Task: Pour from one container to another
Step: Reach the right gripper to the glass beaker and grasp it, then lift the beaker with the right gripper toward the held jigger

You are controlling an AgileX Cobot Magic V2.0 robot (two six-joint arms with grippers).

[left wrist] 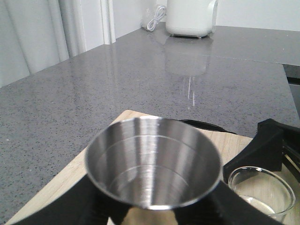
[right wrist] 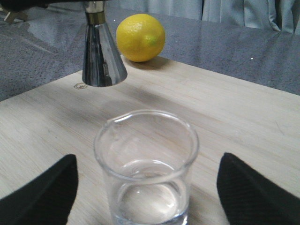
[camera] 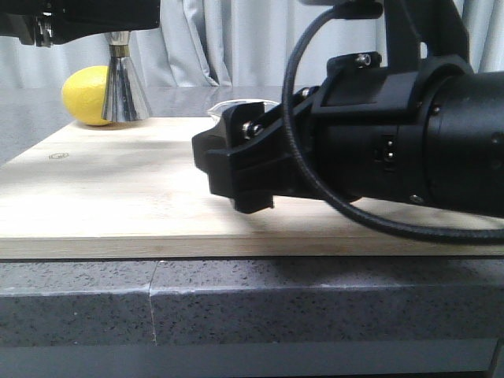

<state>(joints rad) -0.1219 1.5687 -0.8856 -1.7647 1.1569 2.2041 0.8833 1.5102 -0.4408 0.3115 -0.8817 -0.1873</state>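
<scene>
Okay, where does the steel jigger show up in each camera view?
Front: jigger at upper left, before the lemon.
Left wrist: its open cup fills the lower centre.
Right wrist: jigger at upper left, beside the lemon.
Shared landmark: the beaker on the wooden board.

the right arm (camera: 409,142) is all chunky matte black plastic, fat round barrel body, silver screw heads dotted around, a thick black cable (camera: 331,189) looping off it, and textured black fingertips (right wrist: 42,194).
</scene>
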